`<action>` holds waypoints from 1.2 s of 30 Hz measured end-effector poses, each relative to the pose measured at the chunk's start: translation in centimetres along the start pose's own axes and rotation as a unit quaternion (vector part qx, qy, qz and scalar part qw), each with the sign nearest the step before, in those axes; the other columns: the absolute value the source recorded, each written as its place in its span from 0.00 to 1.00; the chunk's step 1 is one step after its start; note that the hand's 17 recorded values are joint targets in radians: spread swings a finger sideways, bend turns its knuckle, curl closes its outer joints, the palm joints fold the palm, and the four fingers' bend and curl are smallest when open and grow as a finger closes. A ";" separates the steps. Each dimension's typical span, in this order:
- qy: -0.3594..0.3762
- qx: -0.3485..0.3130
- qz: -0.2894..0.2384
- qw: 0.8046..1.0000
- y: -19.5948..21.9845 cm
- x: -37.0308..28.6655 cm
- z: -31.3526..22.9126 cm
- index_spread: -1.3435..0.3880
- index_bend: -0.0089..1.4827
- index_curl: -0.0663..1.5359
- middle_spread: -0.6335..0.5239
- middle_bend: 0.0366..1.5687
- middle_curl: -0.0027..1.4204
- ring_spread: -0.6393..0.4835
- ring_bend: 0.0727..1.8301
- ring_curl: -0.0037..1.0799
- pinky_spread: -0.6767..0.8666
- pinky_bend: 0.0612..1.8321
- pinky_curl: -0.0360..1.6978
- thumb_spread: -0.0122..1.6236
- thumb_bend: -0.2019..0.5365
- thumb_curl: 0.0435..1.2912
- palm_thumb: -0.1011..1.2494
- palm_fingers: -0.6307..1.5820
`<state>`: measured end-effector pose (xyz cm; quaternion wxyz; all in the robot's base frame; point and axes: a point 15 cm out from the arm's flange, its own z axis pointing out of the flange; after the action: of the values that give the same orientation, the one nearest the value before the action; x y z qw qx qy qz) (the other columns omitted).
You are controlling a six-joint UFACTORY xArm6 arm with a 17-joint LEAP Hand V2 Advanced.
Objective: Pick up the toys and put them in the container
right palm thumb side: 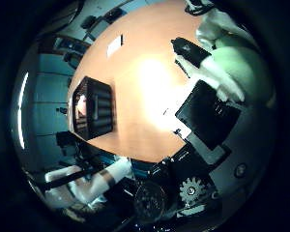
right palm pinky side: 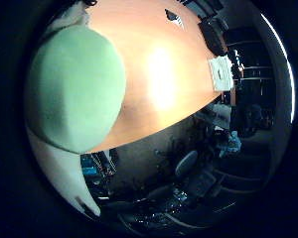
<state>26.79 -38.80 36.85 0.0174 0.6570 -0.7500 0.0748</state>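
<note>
A pale green rounded soft toy [right palm pinky side: 74, 89] sits close against the palm and fills much of the little finger side view. My hand [right palm thumb side: 210, 113] is shut on it: a white fingertip [right palm thumb side: 224, 84] curls over the green toy, and another white finger [right palm pinky side: 64, 171] lies along its other side. The hand and toy are high above the orange table [right palm thumb side: 145, 82]. A black slatted container [right palm thumb side: 93, 108] stands near one end of the table, with something pinkish showing inside it.
A white square plate [right palm pinky side: 221, 73] and a small dark item [right palm pinky side: 173, 17] lie on the table, and a white card [right palm thumb side: 115, 45] lies beyond the container. Past the table's edge stand an office chair [right palm pinky side: 186, 163] and cluttered shelving.
</note>
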 end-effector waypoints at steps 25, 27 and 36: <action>-0.021 0.101 -0.121 0.987 -5.0 -28.4 -18.7 0.64 0.76 0.56 0.42 0.84 0.58 0.35 0.72 0.76 0.31 0.62 0.64 0.61 0.25 0.50 0.83 0.78; -0.027 0.102 -0.132 0.986 -5.1 -30.6 -19.0 0.64 0.75 0.56 0.42 0.84 0.58 0.35 0.72 0.76 0.31 0.62 0.64 0.62 0.25 0.50 0.83 0.78; -0.049 0.108 -0.164 0.979 -5.5 -38.3 -19.2 0.64 0.75 0.57 0.42 0.83 0.58 0.35 0.72 0.77 0.31 0.61 0.65 0.61 0.25 0.50 0.83 0.78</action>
<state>36.02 0.74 51.55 -0.0785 0.7719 -0.6195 0.1191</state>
